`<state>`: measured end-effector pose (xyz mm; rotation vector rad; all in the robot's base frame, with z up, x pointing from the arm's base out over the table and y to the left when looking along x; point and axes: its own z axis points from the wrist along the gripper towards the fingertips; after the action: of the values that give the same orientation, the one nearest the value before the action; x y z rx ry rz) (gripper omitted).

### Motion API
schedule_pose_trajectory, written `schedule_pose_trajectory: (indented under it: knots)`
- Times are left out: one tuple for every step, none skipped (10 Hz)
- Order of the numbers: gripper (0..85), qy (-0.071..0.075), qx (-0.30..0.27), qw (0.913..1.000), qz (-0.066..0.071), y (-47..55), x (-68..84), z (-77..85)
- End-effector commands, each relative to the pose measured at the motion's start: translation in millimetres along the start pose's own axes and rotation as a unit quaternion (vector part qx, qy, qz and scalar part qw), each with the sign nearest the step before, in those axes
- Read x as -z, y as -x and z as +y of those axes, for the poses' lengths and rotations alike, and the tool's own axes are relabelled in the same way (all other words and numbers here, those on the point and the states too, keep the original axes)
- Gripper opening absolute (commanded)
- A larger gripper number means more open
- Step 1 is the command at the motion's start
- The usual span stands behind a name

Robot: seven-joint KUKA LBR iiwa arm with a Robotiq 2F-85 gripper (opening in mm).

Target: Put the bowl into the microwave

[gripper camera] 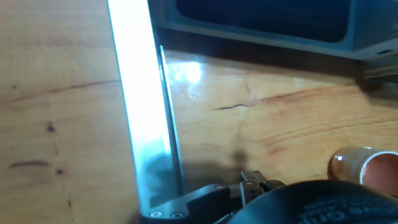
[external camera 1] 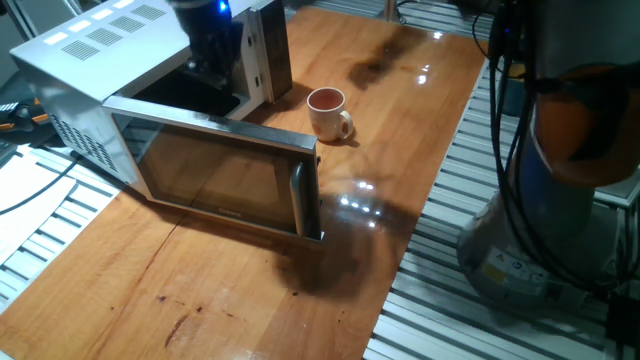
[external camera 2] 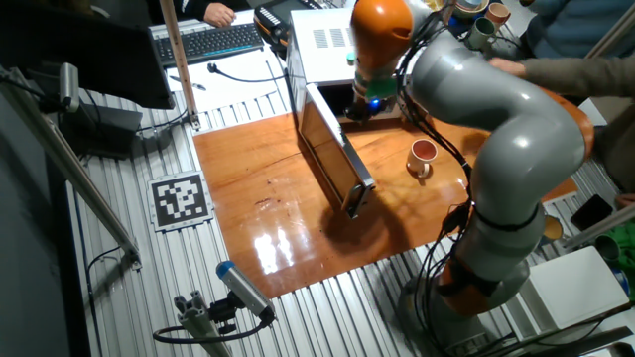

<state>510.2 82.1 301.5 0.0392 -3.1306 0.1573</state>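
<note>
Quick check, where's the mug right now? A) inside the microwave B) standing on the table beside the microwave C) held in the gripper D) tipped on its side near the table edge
B: the bowl stands upright on the table, apart from the microwave, whose door is swung open; nothing grips it.
</note>
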Motion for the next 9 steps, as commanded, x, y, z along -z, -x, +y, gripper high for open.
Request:
schedule_pose_trajectory:
  knots:
    - [0.0,0.002,0.004,1.0000,0.000,-2.6,2.0,-10.6]
    - [0.0,0.005,0.003,1.0000,0.006,-8.6,4.4,-21.6]
    - [0.0,0.014,0.005,0.9999,0.003,-17.8,4.0,-33.9]
    - [0.0,0.021,0.021,0.9996,-0.004,-17.8,4.0,-33.9]
    - [0.0,0.023,0.031,0.9992,-0.008,-17.8,4.0,-33.9]
    - [0.0,0.024,0.040,0.9989,-0.008,-17.8,4.0,-33.9]
    - [0.0,0.034,0.042,0.9985,0.001,-17.8,4.0,-33.9]
    - [0.0,0.036,0.030,0.9988,0.013,-17.8,4.0,-33.9]
    - [0.0,0.030,0.014,0.9994,0.012,-17.8,4.0,-33.9]
